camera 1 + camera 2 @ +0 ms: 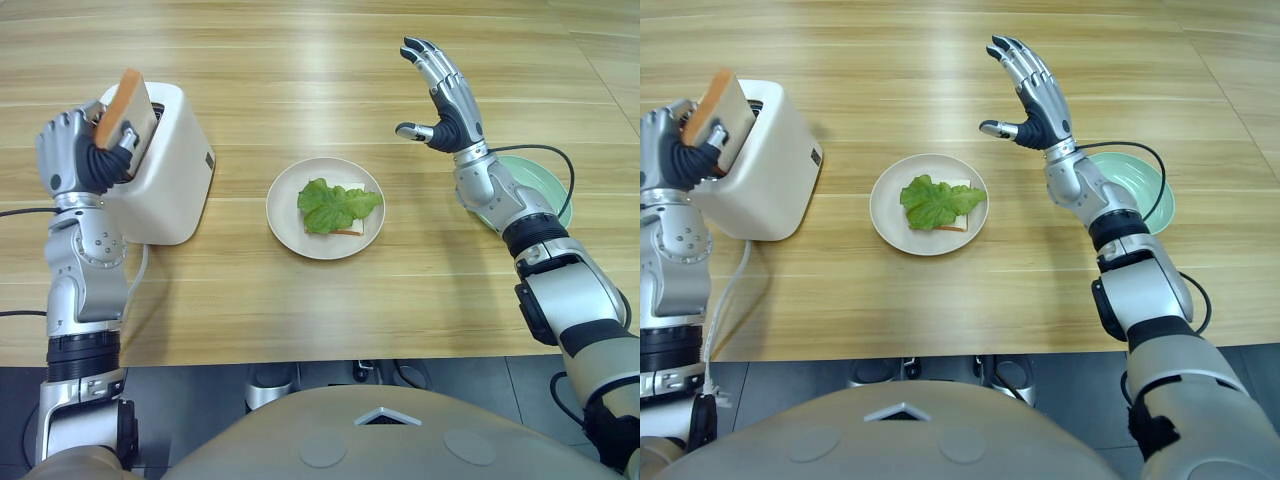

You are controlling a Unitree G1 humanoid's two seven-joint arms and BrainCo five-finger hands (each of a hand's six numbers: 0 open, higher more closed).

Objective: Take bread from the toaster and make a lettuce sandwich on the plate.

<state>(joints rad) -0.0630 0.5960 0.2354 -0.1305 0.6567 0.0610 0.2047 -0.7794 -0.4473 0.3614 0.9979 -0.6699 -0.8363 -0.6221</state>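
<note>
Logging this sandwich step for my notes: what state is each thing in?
toaster: upright
bread slice: tilted, at toaster top
left hand: shut on bread slice
right hand: open, raised
white plate: holds lettuce over a second slice
green dish: visible part empty

I have my left hand (72, 152) well left of the plate (284, 218), forearm upright, fingers curled around a bread slice (124, 104). My right hand (447, 98) hangs beyond the plate's right side, palm facing left, fingers spread and holding nothing.
</note>
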